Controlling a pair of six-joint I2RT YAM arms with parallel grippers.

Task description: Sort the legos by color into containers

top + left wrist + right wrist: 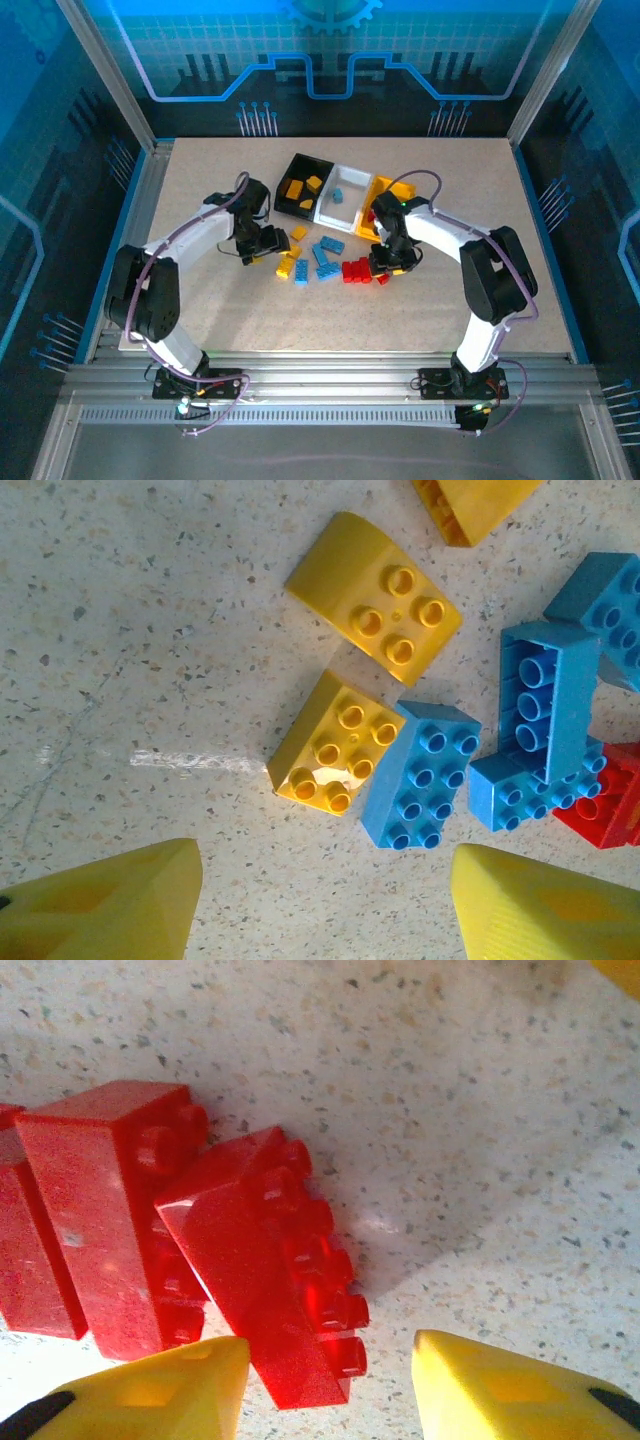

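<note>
Red lego (270, 1270) sideways, studs rightward

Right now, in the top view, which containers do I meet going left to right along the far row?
black bin → white bin → yellow-orange bin

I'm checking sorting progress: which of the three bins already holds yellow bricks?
The black bin, leftmost of the three: three yellow-orange bricks lie in it. The white bin next to it holds a light blue brick instead.
</note>
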